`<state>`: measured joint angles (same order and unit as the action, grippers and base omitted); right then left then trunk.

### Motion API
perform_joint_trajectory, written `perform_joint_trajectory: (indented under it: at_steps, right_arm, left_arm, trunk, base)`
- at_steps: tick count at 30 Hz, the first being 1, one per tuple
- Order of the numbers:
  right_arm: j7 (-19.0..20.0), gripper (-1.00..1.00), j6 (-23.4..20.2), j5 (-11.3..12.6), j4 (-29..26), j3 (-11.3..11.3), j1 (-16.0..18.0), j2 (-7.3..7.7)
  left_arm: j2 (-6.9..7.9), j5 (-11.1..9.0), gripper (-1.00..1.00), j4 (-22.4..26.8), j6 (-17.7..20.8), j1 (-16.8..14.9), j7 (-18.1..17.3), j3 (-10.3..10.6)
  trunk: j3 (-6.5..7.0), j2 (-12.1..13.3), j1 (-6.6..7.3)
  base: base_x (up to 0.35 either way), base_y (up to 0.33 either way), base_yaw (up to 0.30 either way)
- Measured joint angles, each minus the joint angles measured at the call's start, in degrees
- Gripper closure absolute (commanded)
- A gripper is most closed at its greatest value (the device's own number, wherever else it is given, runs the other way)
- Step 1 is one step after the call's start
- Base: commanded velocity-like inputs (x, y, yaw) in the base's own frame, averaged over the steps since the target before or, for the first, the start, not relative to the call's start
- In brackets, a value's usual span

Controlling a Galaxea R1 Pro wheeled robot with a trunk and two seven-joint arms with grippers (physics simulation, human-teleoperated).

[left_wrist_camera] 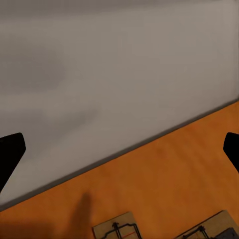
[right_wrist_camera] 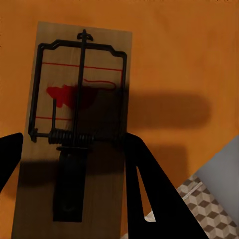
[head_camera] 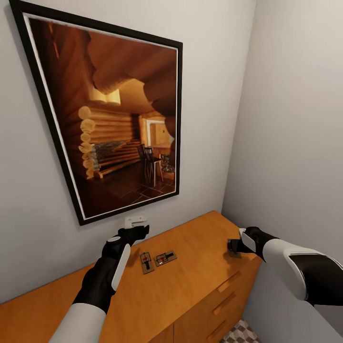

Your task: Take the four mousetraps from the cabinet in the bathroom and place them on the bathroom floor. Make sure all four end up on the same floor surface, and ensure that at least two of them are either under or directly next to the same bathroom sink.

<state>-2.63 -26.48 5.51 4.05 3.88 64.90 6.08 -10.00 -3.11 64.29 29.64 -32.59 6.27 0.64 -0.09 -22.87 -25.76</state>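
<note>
The cabinet [head_camera: 190,290] has an orange-brown flat top with two mousetraps [head_camera: 146,261] [head_camera: 166,257] lying side by side near the wall. My left gripper [head_camera: 139,232] hovers just behind them, close to the wall. In the left wrist view it [left_wrist_camera: 119,144] is open wide, and the two mousetraps [left_wrist_camera: 117,230] [left_wrist_camera: 211,228] show at the edge. A third mousetrap [head_camera: 234,253] lies at the top's right end. My right gripper [head_camera: 233,246] is low over it. In the right wrist view the gripper [right_wrist_camera: 74,137] is open, its dark fingers [right_wrist_camera: 144,189] on either side of the flat mousetrap [right_wrist_camera: 82,99].
A large framed picture [head_camera: 114,119] hangs on the wall above the cabinet. A side wall stands close on the right. Cube-patterned bathroom floor [head_camera: 240,333] shows beside the cabinet's drawer handles [head_camera: 228,282], and past the cabinet edge [right_wrist_camera: 209,209].
</note>
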Motion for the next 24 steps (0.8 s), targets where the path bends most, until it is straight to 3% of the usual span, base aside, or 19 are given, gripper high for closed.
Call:
perform_joint_trajectory:
  at_steps: [19,24]
  right_arm:
    - [0.3,1.00,0.0,0.1,0.0,0.0,0.0,0.00]
    - [1.6,1.00,1.6,-2.3,-0.2,-1.3,-1.6,-1.62]
  left_arm:
    - [0.00,-0.1,-1.00,0.1,0.0,0.0,-0.1,0.0]
    - [0.00,0.8,-1.00,-0.3,-0.4,0.1,0.0,0.0]
  trunk:
    - [0.00,0.0,0.00]
    - [0.00,0.0,0.00]
  base:
    - [0.000,0.000,0.000]
    - [0.000,0.000,0.000]
